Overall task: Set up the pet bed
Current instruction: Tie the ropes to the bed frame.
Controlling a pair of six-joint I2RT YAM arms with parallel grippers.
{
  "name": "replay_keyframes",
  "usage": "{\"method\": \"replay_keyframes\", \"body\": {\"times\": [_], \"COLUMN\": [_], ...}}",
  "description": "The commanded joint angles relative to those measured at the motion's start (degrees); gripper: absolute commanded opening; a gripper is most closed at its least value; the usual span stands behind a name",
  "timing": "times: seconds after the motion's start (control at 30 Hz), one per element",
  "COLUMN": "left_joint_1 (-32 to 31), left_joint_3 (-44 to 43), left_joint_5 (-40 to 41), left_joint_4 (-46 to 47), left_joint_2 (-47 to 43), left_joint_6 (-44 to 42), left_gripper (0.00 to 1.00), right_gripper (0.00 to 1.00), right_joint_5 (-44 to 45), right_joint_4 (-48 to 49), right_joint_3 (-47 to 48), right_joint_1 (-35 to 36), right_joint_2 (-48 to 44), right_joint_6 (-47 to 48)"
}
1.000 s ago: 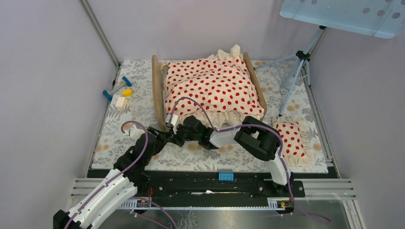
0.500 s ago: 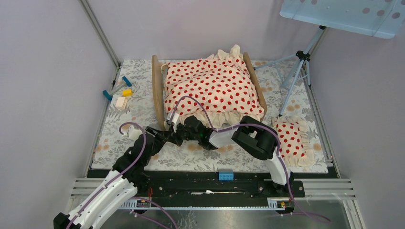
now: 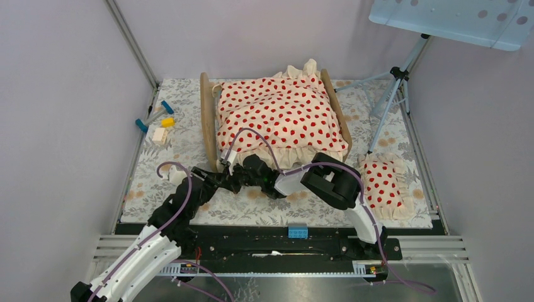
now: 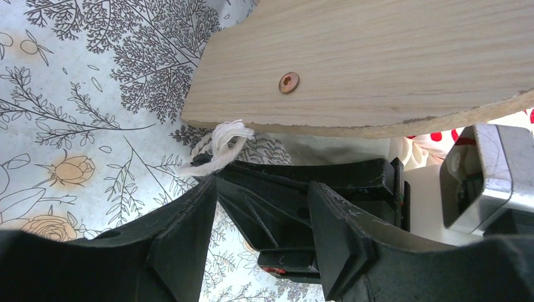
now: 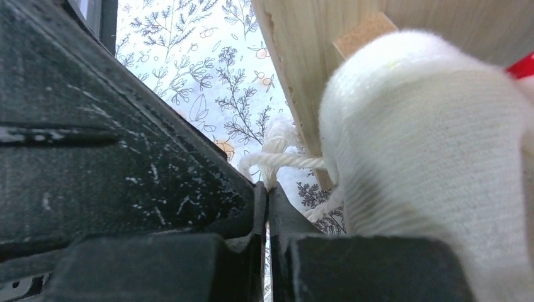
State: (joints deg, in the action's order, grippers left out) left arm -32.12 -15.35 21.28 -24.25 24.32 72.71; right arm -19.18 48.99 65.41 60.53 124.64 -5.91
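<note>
The pet bed (image 3: pixel 206 119) stands at the back centre, and the cream red-dotted blanket (image 3: pixel 280 113) hides its mattress. Both grippers meet low at its near left corner. My right gripper (image 3: pixel 225 168) is shut on a frayed white string (image 5: pixel 277 157) beside the wooden end board (image 5: pixel 302 63). White fabric (image 5: pixel 428 138) fills the right of that view. My left gripper (image 4: pixel 261 233) is open and empty. Its fingers straddle the right gripper's black fingers (image 4: pixel 283 201), just under the end board (image 4: pixel 378 56), and the string (image 4: pixel 220 141) shows above them. In the top view my left gripper (image 3: pixel 215 179) is just left of the right one.
The small red-dotted pillow (image 3: pixel 384 179) lies on the floral mat to the bed's right. Small coloured toy pieces (image 3: pixel 157 123) lie at the left. A tripod (image 3: pixel 393 94) stands at the back right. A blue block (image 3: pixel 298 231) sits on the front rail.
My right arm's elbow has shifted a little left, and both grippers have barely moved. The bed, blanket and pillow have not moved.
</note>
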Motion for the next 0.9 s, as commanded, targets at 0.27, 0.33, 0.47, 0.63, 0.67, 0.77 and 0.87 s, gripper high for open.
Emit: {"method": "replay_keyframes", "body": {"times": [0.27,0.33,0.47,0.63,0.67,0.77,0.87], "left_joint_1": [-1.32,-1.33,-1.28,-1.28,-1.28,-1.19,-0.93], "left_joint_3": [-4.03,-5.29,-6.67,-9.00,-9.73,-11.88,-13.03], "left_joint_5": [-1.21,2.64,7.42,9.59,9.89,11.05,12.23], "left_joint_4": [-11.02,-15.38,-18.55,-16.55,-16.22,-15.85,-15.51], "left_joint_2": [-2.92,-4.13,-4.11,0.76,1.51,2.56,2.26], "left_joint_6": [1.17,3.54,4.99,1.52,0.81,-1.15,-2.40], "left_gripper": [0.55,0.50,0.43,0.43,0.43,0.44,0.45], "right_gripper": [0.00,0.00,0.00,0.00,0.00,0.00,0.00], "right_joint_5": [0.55,0.47,0.29,0.15,0.17,0.20,0.28], "right_joint_4": [7.26,7.26,7.26,7.02,6.93,6.73,6.69], "right_joint_3": [2.99,3.06,2.89,2.53,2.55,2.49,2.44], "right_joint_1": [0.16,0.11,0.11,0.12,0.11,0.13,0.11], "right_joint_2": [-0.19,-0.11,-0.21,-0.52,-0.54,-0.45,-0.30], "right_joint_6": [-1.00,-1.05,-1.01,-0.47,-0.41,-0.25,-0.34]}}
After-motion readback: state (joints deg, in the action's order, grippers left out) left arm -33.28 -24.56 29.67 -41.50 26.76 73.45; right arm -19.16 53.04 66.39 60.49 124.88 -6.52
